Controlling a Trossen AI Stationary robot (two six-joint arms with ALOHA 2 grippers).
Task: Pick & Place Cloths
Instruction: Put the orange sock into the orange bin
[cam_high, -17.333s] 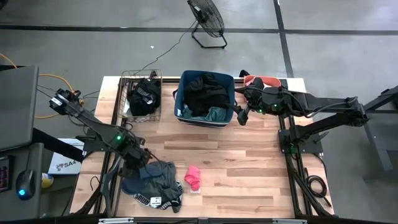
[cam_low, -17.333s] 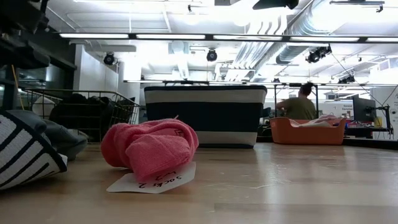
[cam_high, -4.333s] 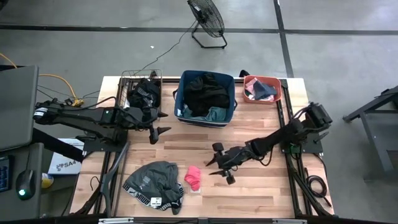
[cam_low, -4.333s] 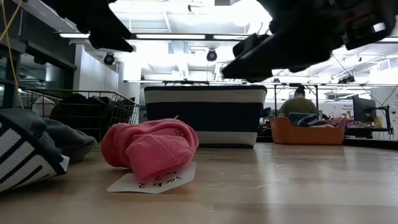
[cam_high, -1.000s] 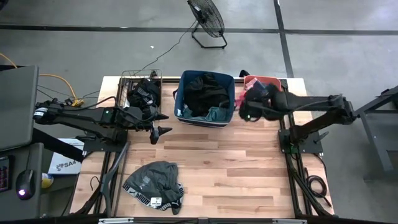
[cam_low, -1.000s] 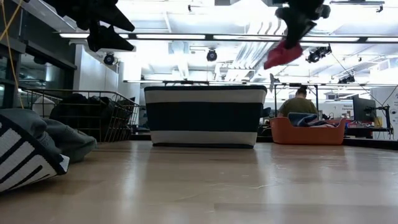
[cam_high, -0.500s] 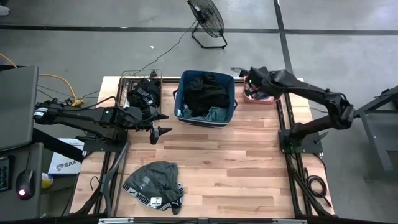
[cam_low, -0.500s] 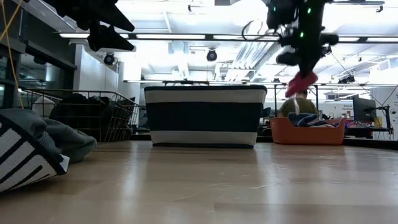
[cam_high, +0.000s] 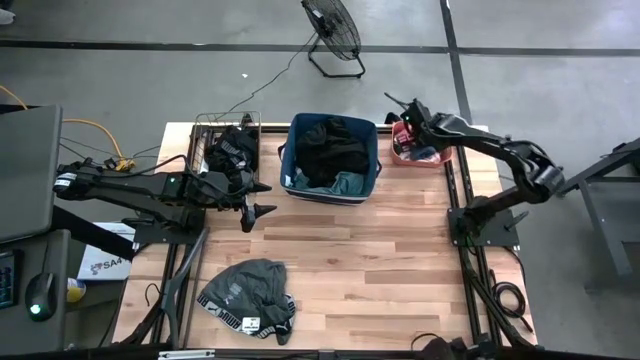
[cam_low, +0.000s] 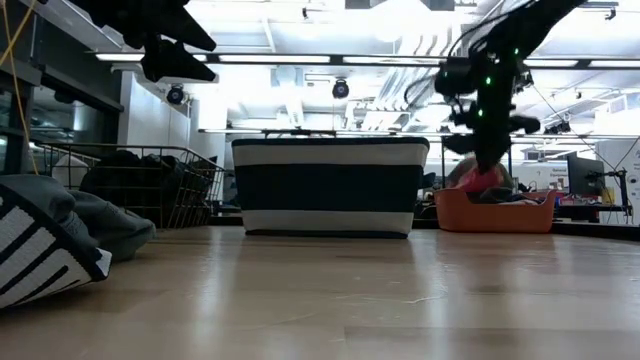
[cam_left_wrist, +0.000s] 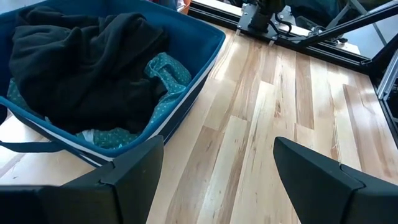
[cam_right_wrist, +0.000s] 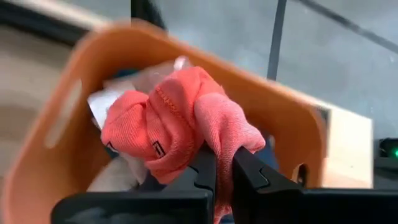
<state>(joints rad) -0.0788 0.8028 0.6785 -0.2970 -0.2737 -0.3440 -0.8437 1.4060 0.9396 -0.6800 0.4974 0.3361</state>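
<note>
At the table's far right corner: right gripper (cam_right_wrist: 222, 163) poised over the coral tub (cam_high: 430, 158), fingers (cam_right_wrist: 205, 168) pinched tight on a bright pink cloth (cam_right_wrist: 180, 127) bunched just above the tub's rim, a white tag and a darker piece visible inside beneath it. Seen level across the table: pink bundle (cam_low: 480, 180) hanging at the tub's (cam_low: 495, 213) top edge under the dark arm, a person seated in the room beyond (largely hidden by the arm). Over the boards near the wire basket (cam_high: 226, 122), toward the left side: left gripper (cam_high: 255, 198) held above bare wood, fingers (cam_left_wrist: 124, 180) spread wide apart and holding nothing. Ahead of it: blue bin (cam_left_wrist: 202, 59) packed with a black garment (cam_left_wrist: 87, 59) and a teal spotted piece (cam_left_wrist: 165, 71) pressed against the bin's near wall. From overhead: same bin (cam_high: 294, 150) standing between basket and tub along the far edge, basket filled with black clothing (cam_high: 232, 152). At the near left edge of the table (cam_high: 380, 260): grey and black striped garment (cam_high: 248, 297) lying crumpled and alone, well apart from both grippers, its striped band looming large at the side of the level view (cam_low: 45, 250). Beyond the table: floor fan (cam_high: 332, 30) on grey concrete.
</note>
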